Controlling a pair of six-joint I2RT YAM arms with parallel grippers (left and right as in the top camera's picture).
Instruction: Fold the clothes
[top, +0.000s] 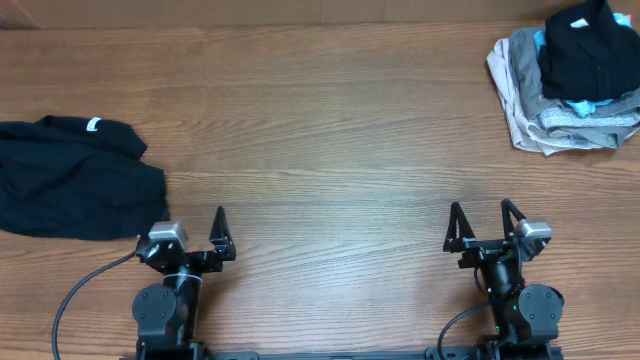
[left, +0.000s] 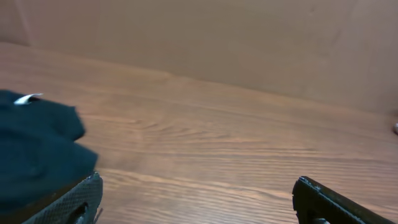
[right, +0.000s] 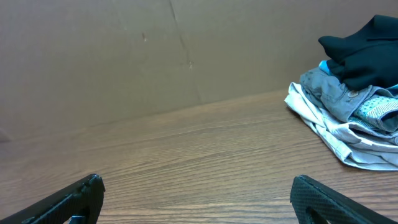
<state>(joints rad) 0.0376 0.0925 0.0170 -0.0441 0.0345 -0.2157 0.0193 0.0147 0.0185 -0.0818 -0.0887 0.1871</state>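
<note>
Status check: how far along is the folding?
Done: the clothes stacked at the far right look folded. In hand: nothing; the left gripper and right gripper are both open and empty. Left: the black shirt lies crumpled at the left of the table.

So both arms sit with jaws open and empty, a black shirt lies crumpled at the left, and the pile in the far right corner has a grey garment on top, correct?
Not quite. The overhead view shows a black garment on top of the pile, not a grey one; the grey and beige pieces lie under it. The rest stands.
</note>
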